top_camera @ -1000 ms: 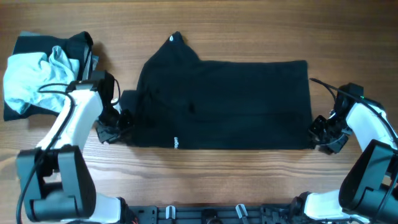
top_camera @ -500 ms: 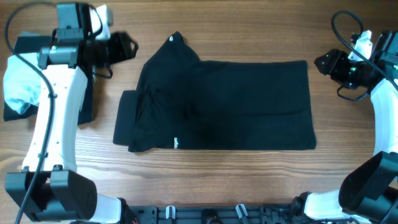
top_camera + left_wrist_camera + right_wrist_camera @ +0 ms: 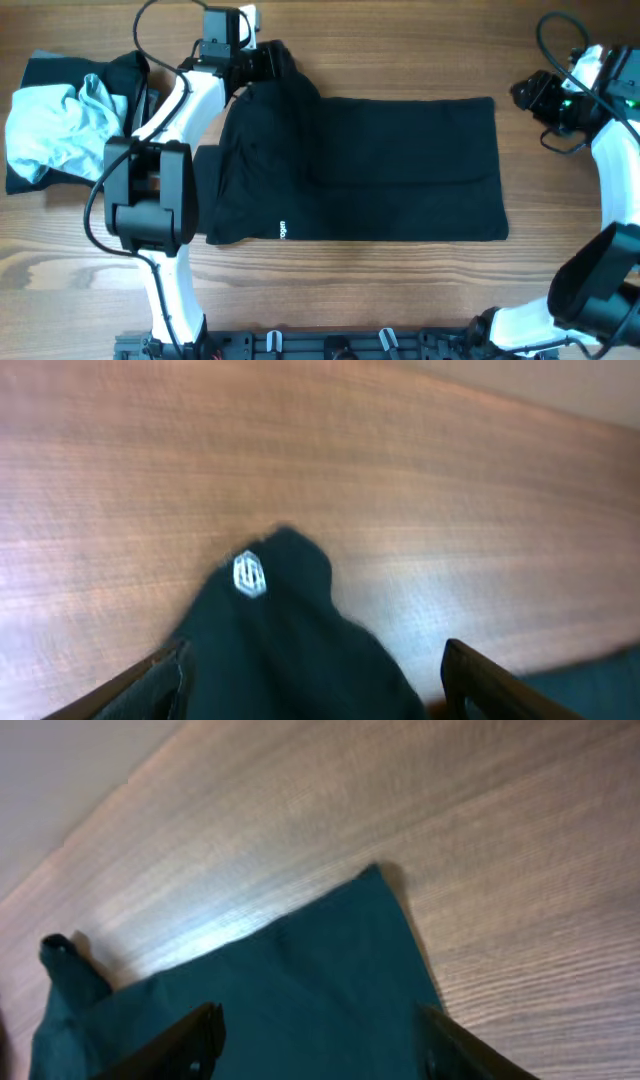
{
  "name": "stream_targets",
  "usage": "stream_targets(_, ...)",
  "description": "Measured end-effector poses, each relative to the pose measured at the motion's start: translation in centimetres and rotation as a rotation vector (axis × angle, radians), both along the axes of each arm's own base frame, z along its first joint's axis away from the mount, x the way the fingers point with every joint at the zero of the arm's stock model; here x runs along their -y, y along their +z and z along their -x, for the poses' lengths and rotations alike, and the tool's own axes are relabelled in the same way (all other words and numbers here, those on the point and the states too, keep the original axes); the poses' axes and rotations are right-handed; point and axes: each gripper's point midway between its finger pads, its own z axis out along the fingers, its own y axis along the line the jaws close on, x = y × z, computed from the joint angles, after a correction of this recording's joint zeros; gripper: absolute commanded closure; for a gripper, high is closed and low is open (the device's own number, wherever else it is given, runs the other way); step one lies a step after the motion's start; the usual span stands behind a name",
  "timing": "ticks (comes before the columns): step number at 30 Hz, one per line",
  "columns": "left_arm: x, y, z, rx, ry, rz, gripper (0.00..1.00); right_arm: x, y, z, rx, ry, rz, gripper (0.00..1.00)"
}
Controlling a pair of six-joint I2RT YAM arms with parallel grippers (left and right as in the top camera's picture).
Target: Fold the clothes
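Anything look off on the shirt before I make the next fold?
Yes. The shirt's left end is untidy: a peak carrying the neck tag juts past the top edge, and a flap sticks out at the left side. The right end lies straight.

You see a matt, soft black cloth T-shirt (image 3: pixel 380 170) on a smooth wood-grain table (image 3: pixel 400 300) with slight sheen.

The left end effector (image 3: pixel 265 61) has swung rightward to the neck peak of the T-shirt (image 3: pixel 400 170)
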Motion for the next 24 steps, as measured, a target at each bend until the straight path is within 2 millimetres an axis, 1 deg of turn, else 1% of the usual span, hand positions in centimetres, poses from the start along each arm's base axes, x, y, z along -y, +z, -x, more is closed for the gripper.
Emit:
stream_targets(3, -0.7, 0.0, -1.5, 0.069, 0.01, -0.056, 0.22, -1.0, -0.6, 0.7, -0.042, 0.016, -0.024, 0.36)
stream_targets(4, -1.0, -0.4, -2.3, 0.102, 0.008, -0.091, 0.23, -1.5, -1.2, 1.7, -0.091, 0.021, -0.047, 0.36)
stream_targets(7, -1.4, -3.9, -3.4, 0.121, -0.012, -0.162, 0.22, -2.1, -1.7, 2.9, -0.148, 0.025, -0.076, 0.37)
stream_targets(9, -1.5, -5.8, -3.6, 0.118, -0.024, -0.181, 0.22, -2.5, -2.1, 3.8, -0.19, 0.025, -0.094, 0.37)
stream_targets(10, -1.5, -6.0, -3.7, 0.123, -0.027, -0.183, 0.23, -2.7, -2.3, 4.2, -0.207, 0.026, -0.103, 0.37)
stream_targets(11, -1.4, -5.9, -3.8, 0.132, -0.03, -0.183, 0.28, -2.8, -2.4, 4.4, -0.218, 0.025, -0.107, 0.37)
stream_targets(12, -1.2, -5.7, -3.8, 0.138, -0.041, -0.175, 0.31, -2.8, -2.4, 4.5, -0.221, 0.025, -0.108, 0.37)
stream_targets(16, 0.0, -5.6, -3.3, 0.137, -0.098, -0.131, 0.37, -3.0, -2.6, 5.1, -0.249, 0.029, -0.118, 0.38)
stream_targets(18, 0.9, -6.0, -2.7, 0.112, -0.122, -0.122, 0.39, -3.2, -2.7, 5.5, -0.265, 0.039, -0.119, 0.38)
stream_targets(19, 1.6, -6.4, -2.1, 0.088, -0.139, -0.119, 0.45, -3.3, -2.8, 5.9, -0.279, 0.046, -0.121, 0.39)
stream_targets(20, 2.0, -6.5, -1.9, 0.086, -0.148, -0.119, 0.58, -3.4, -2.9, 6.0, -0.279, 0.053, -0.118, 0.4)
stream_targets(21, 2.4, -6.4, -1.8, 0.089, -0.157, -0.119, 0.82, -3.4, -2.9, 6.0, -0.277, 0.063, -0.113, 0.4)
stream_targets(22, 2.9, -6.3, -1.8, 0.096, -0.164, -0.116, 0.91, -3.4, -2.9, 6.0, -0.276, 0.069, -0.109, 0.4)
stream_targets(23, 2.9, -6.3, -1.8, 0.097, -0.165, -0.115, 0.96, -3.4, -2.9, 6.1, -0.278, 0.075, -0.108, 0.41)
stream_targets(24, 2.9, -6.2, -1.9, 0.103, -0.167, -0.117, 0.96, -3.5, -2.9, 6.2, -0.281, 0.083, -0.105, 0.41)
